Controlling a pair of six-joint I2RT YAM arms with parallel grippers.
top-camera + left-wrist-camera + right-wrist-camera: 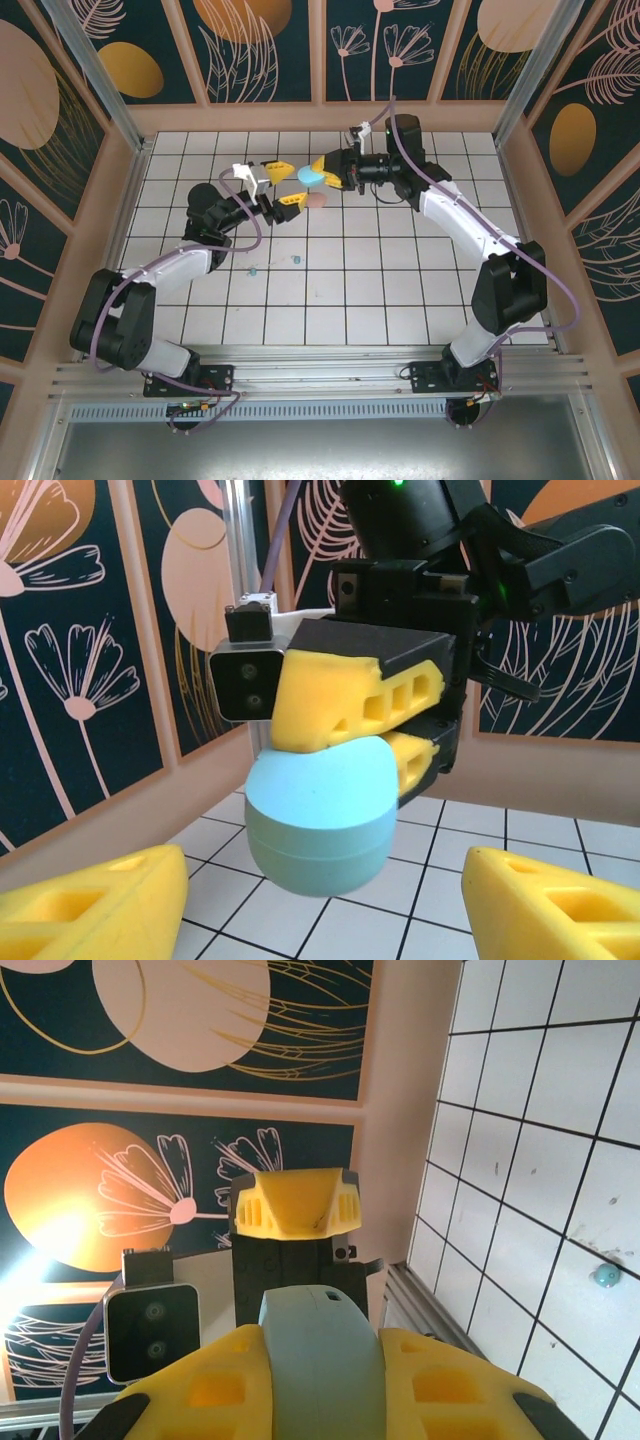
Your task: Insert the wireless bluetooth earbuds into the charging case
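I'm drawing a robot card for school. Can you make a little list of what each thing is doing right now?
right gripper: shut on the teal case, holding it up above the tiles
left gripper: open, pointing at the teal case, not touching it
teal case lid: looks closed
teal earbuds: two, lying loose on the tiles near the left arm, not in any case
pink case: on the tiles, under the two grippers
job: not done yet
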